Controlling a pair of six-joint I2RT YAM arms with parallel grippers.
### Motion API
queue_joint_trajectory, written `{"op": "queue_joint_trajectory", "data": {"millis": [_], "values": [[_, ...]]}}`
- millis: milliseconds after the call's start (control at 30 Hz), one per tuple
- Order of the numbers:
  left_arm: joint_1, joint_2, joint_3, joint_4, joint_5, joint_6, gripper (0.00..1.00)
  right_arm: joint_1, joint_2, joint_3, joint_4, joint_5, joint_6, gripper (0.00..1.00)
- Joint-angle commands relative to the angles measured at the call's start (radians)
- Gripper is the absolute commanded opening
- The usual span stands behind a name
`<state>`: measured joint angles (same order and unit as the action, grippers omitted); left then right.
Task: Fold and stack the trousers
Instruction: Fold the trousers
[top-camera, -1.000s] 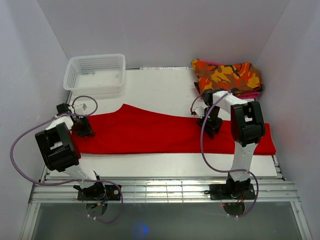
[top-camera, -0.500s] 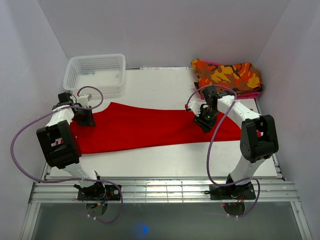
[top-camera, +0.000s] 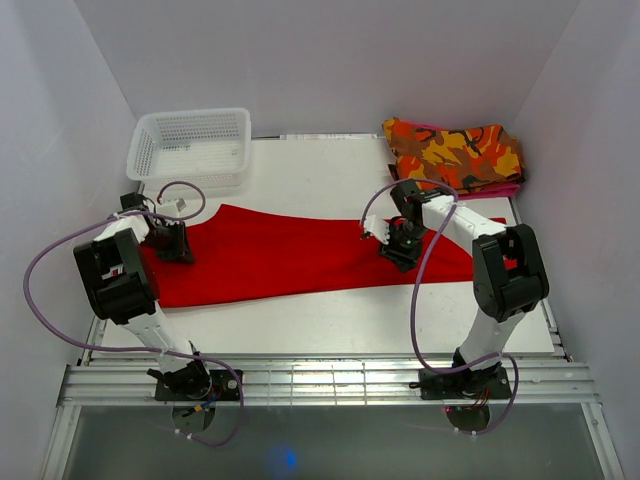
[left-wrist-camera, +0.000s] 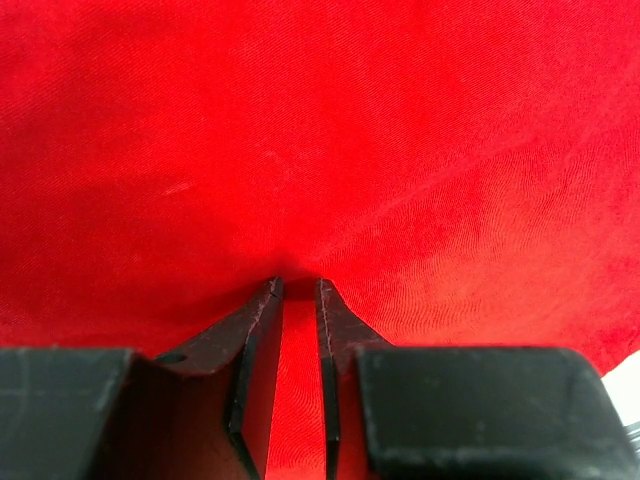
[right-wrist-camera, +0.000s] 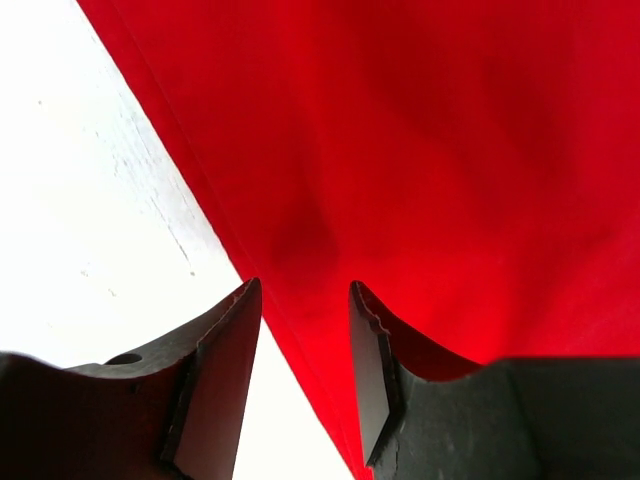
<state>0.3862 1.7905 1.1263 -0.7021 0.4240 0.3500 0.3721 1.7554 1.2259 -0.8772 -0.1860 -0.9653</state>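
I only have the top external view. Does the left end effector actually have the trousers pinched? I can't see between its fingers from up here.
Observer: No. In the left wrist view the left end effector is slightly open over the trousers, with creases fanning out from its tips.
Operator: And the right one?
Observer: The right end effector is open, its fingers straddling the trousers' edge.
Operator: What's under it besides cloth?
Observer: Bare white table beside one finger, red cloth beside the other.

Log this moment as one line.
left gripper: slightly open over trousers | right gripper: open over trousers' edge | trousers: spread out lengthwise
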Motion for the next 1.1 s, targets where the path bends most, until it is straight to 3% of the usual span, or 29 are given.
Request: {"op": "queue_joint_trajectory", "data": {"millis": [0, 533, 733, 833, 1067], "values": [[0.002, -0.005, 0.013, 0.003, -0.013, -0.014, 0.31, 0.028, 0.029, -0.006, 0.035, -0.003, -0.024, 0.47], [0.002, -0.016, -0.020, 0.021, -0.039, -0.009, 0.32, 0.065, 0.032, -0.086, 0.041, 0.040, -0.075, 0.53], [0.003, -0.013, -0.033, 0.029, -0.039, -0.014, 0.32, 0.065, 0.019, -0.101, 0.056, 0.046, -0.079, 0.51], [0.002, -0.013, -0.033, 0.029, -0.040, -0.016, 0.32, 0.065, 0.032, -0.097, 0.087, 0.060, -0.069, 0.46], [0.000, -0.025, -0.040, 0.027, -0.053, -0.006, 0.32, 0.065, 0.036, -0.065, 0.081, 0.071, -0.050, 0.09]]}}
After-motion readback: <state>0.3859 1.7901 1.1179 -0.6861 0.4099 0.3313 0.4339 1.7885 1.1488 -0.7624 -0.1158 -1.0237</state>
